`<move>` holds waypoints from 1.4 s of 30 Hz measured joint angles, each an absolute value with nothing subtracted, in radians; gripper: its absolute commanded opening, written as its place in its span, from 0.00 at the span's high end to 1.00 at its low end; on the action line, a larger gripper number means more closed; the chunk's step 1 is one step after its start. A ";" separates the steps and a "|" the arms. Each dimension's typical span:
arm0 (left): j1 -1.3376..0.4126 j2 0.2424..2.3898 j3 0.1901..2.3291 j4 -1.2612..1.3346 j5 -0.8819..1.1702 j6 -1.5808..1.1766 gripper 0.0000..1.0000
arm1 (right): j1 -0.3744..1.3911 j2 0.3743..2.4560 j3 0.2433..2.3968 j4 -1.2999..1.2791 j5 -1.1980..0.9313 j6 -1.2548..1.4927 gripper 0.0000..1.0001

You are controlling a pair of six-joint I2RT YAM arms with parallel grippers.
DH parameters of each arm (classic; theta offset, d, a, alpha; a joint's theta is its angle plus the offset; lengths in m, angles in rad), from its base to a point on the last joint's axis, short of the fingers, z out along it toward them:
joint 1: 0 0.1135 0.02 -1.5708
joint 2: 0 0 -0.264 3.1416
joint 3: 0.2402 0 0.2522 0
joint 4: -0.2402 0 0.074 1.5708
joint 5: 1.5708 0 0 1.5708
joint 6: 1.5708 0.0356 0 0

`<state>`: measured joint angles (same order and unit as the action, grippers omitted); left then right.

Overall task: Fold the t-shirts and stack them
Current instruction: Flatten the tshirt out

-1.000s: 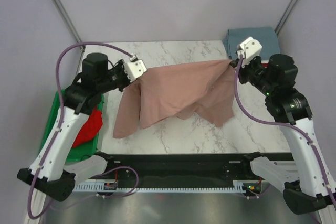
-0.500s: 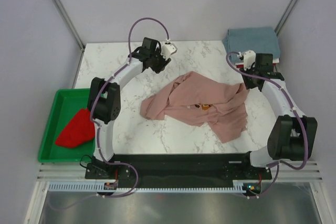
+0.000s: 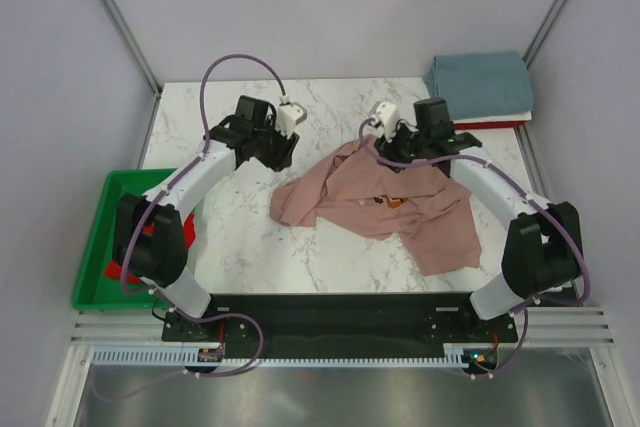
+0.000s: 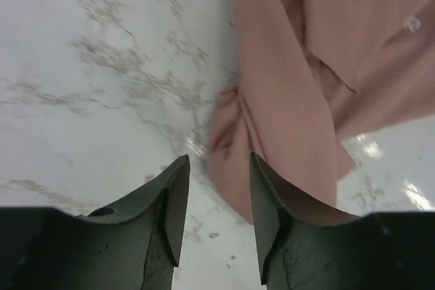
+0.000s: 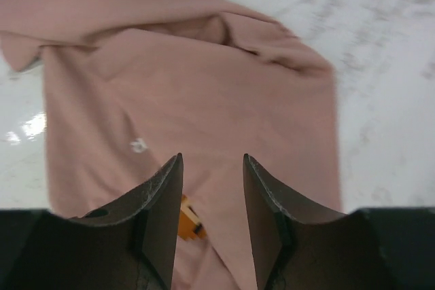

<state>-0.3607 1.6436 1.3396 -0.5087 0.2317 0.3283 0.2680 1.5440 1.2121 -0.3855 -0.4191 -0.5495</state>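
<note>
The dusty-pink t-shirt (image 3: 385, 205) lies crumpled in the middle of the marble table, with an orange print (image 5: 190, 221) showing. My left gripper (image 3: 280, 151) hovers open just off the shirt's upper left edge. In the left wrist view (image 4: 217, 161) a fold of pink cloth (image 4: 285, 100) reaches to the right finger. My right gripper (image 3: 398, 147) hangs open above the shirt's upper middle, with pink cloth (image 5: 204, 86) under its spread jaws (image 5: 212, 157). A grey-blue t-shirt (image 3: 482, 77) lies folded at the back right. A sliver of the red t-shirt (image 3: 115, 269) shows behind my left arm.
A green tray (image 3: 95, 237) stands off the table's left edge, partly covered by my left arm. A red strip (image 3: 495, 124) shows under the folded grey-blue shirt. Frame posts rise at both back corners.
A second ago both grippers held the pink shirt stretched between them. They let go, the shirt dropped into a heap, and both arms swung inward over it.
</note>
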 measured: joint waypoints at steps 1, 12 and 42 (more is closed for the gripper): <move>-0.362 1.634 1.294 -0.511 0.253 0.325 0.53 | 0.315 1.559 1.195 -0.374 -0.439 -0.555 0.52; -0.345 1.676 1.093 -0.590 0.351 0.250 0.58 | 0.493 1.778 1.180 -0.280 -0.503 -0.560 0.50; -0.184 1.697 1.087 -0.567 0.351 0.198 0.58 | 0.594 1.946 1.281 -0.247 -0.517 -0.644 0.42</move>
